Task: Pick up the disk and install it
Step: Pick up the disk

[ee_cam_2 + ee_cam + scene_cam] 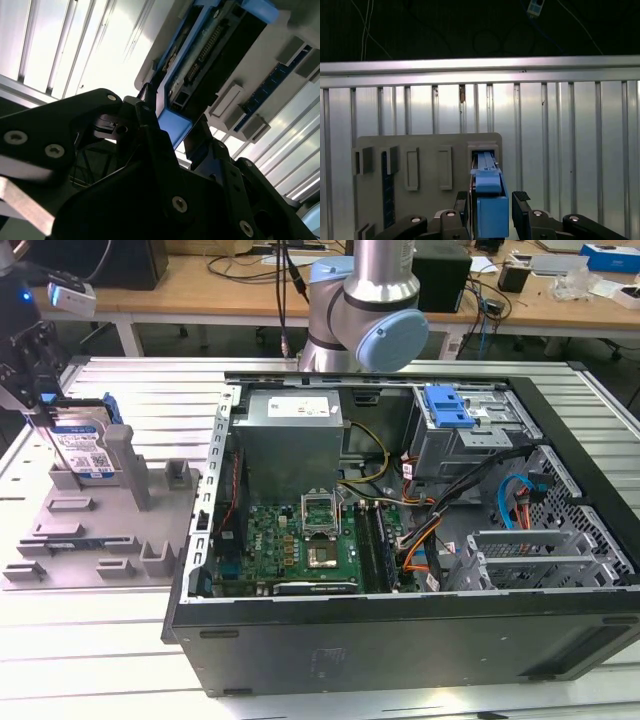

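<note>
**End effector astride the upright disk at the fixture**

I have the black end effector at the exterior view's left, directly above the disk — a silver metal drive with a blue-and-white label and bright blue plastic rails. It stands on edge in a slot of the matt grey plastic fixture plate, labelled face out. Its long axis looks to me to run up and down, in line with the tool.

In the first wrist view the dark fingers flank the blue rail. One sits close against it and a thin gap shows at the other, so I judge them narrow but not clamped.

The plate lies on the ribbed aluminium worktop, just beside the open black computer case — glossy circuit boards, cables and perforated steel inside.
</note>
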Robot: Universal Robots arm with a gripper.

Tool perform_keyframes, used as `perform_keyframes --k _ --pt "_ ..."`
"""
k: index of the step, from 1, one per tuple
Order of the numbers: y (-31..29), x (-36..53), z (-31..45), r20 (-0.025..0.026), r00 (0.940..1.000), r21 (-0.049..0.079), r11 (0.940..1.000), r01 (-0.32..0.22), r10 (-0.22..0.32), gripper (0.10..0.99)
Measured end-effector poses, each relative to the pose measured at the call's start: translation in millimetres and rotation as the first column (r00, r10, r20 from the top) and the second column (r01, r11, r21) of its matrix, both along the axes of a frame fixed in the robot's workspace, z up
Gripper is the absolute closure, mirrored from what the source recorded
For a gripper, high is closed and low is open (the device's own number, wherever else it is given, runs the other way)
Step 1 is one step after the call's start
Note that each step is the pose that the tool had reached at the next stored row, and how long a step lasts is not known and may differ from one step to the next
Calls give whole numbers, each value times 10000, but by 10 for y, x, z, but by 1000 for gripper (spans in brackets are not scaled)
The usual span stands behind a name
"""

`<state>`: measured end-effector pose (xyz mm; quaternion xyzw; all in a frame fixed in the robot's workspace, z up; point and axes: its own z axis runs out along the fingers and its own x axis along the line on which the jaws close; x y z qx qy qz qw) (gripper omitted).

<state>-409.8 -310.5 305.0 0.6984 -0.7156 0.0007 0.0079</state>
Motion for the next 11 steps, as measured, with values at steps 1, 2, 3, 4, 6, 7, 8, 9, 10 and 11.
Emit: perform_keyframes --k 1,2,3,4,6,7,8,9,10,11 --pt "0 0 -4 -1 10000 0 10000 0 0 604" --pt "0 0 -8 0 10000 0 10000 0 0 604" --pt "0 0 -12 0 10000 0 10000 -1 1 604" --pt "0 0 -21 5 10000 1 10000 -4 4 604" --pt "0 0 -29 8 10000 0 10000 -6 6 604" --pt "0 -1 -31 8 10000 0 10000 -7 7 604" --pt "0 -1 -33 8 10000 0 10000 -7 7 604" --pt "0 -1 -33 9 10000 0 10000 -7 7 604" --pt "0 -2 -34 10 10000 1 10000 -7 7 604" --pt "0 -3 -35 11 10000 1 10000 -6 6 604"
